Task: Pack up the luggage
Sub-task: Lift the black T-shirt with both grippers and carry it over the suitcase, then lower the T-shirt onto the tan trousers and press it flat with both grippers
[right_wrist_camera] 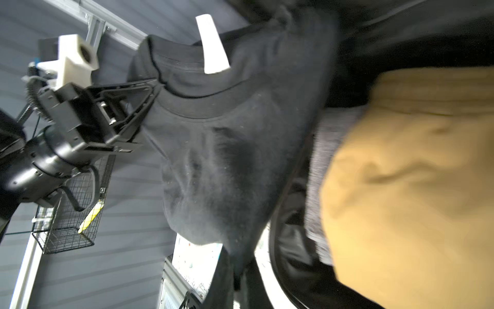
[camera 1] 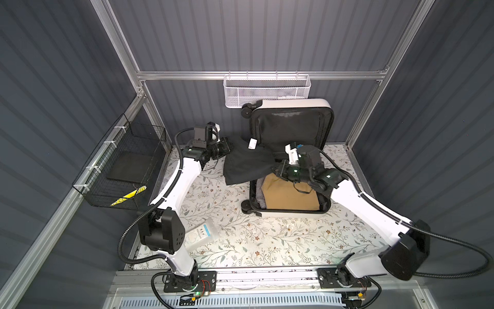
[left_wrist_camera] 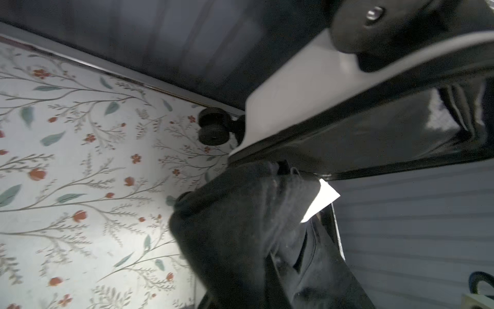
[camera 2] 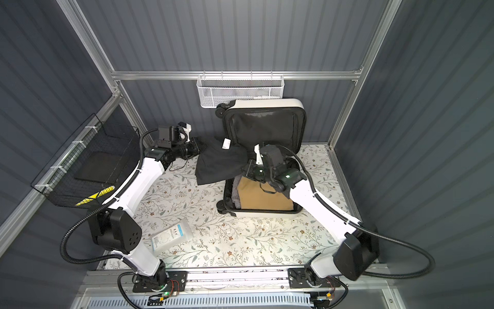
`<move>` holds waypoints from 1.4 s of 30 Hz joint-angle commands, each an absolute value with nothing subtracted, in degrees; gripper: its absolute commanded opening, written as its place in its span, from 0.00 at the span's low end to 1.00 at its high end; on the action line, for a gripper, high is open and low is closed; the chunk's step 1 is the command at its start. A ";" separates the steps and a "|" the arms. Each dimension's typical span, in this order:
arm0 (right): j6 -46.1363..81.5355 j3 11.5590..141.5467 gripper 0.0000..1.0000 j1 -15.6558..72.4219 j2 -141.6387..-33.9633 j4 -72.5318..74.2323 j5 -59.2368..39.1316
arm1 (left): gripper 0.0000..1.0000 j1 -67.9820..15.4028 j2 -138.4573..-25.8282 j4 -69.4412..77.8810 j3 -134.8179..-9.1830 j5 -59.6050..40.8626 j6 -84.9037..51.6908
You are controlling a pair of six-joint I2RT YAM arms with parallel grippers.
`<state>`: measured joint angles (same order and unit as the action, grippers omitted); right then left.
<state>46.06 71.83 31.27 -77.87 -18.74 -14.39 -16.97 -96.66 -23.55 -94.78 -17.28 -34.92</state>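
The luggage (camera 1: 290, 214), a small white hard-shell suitcase with black lining, lies open at one o'clock on the floral-print tabletop (camera 1: 267, 240), its lid upright against the back wall. A folded mustard garment (camera 1: 288, 195) and a grey knit piece (camera 1: 260, 199) lie inside. A black cotton T-shirt (camera 1: 246, 163) hangs stretched between both arms. The left gripper (right_wrist_camera: 151, 92) is clenched on its collar, and the right gripper (camera 1: 275, 169) is clenched on its opposite edge above the case. Most of the shirt hangs outside the case's nine o'clock rim, so lowering it now could spill it onto the table or snag the zipper. The shirt's white tag (camera 1: 252, 143) looks blank. A clear plastic pouch (camera 1: 200, 236) at eight o'clock carries a blue-banded label, unreadable.
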 commanded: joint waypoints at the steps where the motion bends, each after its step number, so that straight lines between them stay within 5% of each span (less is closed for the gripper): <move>1: 43.44 67.74 0.00 26.41 -71.29 -21.34 -17.27 | 0.00 -21.33 -97.84 -19.15 -98.41 -11.85 -37.80; 14: 37.21 51.36 0.00 5.46 -56.12 -27.06 -29.87 | 0.00 -36.12 -102.45 -10.54 -93.37 0.97 -41.78; 32: 38.92 33.23 0.00 3.60 -55.50 -19.12 -27.69 | 0.00 -36.84 -114.73 -9.83 -91.93 2.42 -38.55; 33: 38.54 33.29 0.08 3.66 -55.90 -19.53 -27.06 | 0.00 -36.51 -115.17 -9.99 -91.93 2.46 -38.35; 36: 37.82 33.41 0.35 3.61 -56.68 -20.46 -25.95 | 0.27 -35.06 -115.75 -10.28 -91.76 0.57 -37.85; 39: 37.96 34.13 0.53 3.52 -56.44 -21.62 -24.69 | 0.66 -34.24 -114.75 -10.90 -91.65 -0.22 -36.91; 42: 38.15 35.85 0.62 2.96 -55.43 -23.97 -23.87 | 0.92 -34.10 -112.72 -12.12 -92.47 -0.40 -35.31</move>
<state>38.54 34.13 3.64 -56.36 -20.53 -26.11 -34.59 -115.63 -11.07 -90.11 -0.75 -38.02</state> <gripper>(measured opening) 0.613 0.889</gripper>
